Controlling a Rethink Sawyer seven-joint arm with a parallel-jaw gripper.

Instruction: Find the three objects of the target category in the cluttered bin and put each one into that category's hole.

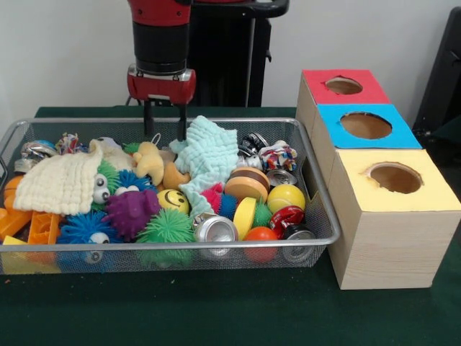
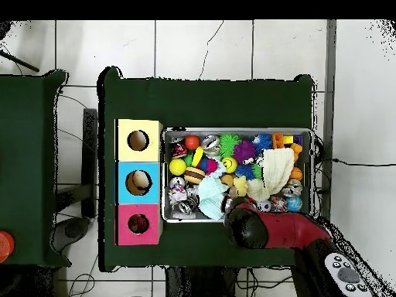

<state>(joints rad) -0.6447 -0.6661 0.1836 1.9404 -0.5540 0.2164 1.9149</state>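
Hand (image 1: 164, 119) over bin's (image 1: 317, 189) far edge, fingers apart, empty. Pale yellow plush (image 1: 150, 161) just below and near side of hand, beside mint cloth (image 1: 209, 157). Best descend straight, straddle plush body, avoid cloth. Red-topped hole (image 1: 343, 86) far right on surface (image 1: 216, 310), right beside bin.

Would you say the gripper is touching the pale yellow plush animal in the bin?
Cannot tell. In the front view the gripper hangs inside the bin's far rim, just above the pale yellow plush; in the overhead view the arm hides that spot.
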